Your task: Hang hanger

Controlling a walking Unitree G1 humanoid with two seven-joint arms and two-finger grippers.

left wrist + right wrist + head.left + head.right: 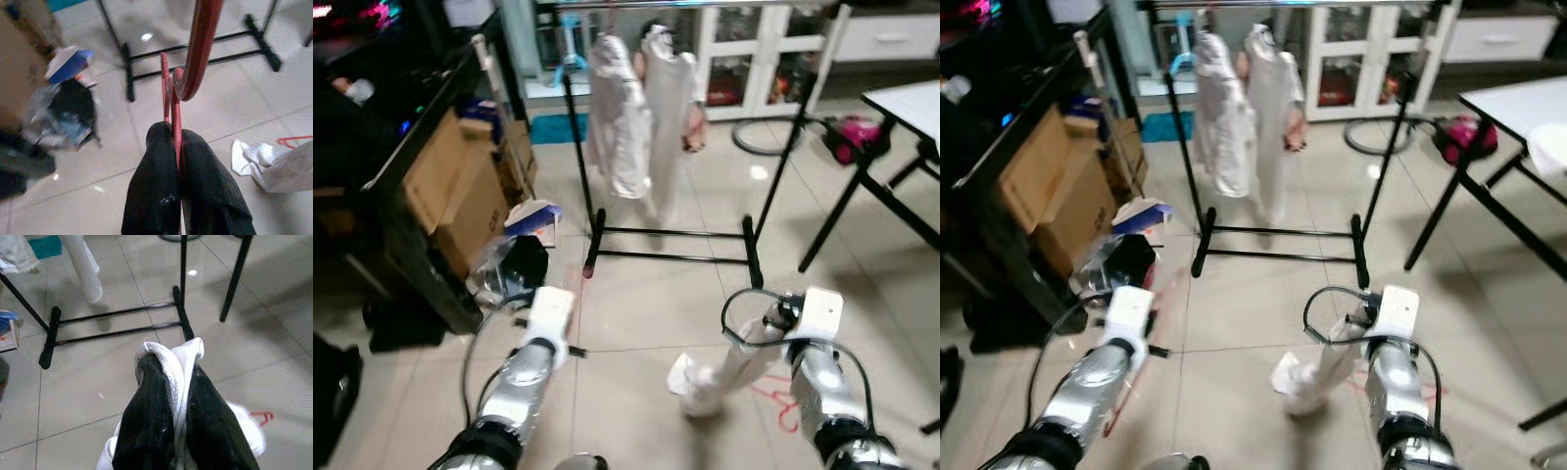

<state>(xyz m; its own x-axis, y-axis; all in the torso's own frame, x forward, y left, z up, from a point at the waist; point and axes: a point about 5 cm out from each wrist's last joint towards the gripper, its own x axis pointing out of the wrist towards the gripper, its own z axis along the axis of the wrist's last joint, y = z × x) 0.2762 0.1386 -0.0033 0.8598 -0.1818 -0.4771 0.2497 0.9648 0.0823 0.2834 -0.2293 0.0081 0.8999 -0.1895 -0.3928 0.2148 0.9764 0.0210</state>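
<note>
both arms forward, low; left claw (177,147) clamped shut, right claw (171,377) clamped shut.
</note>
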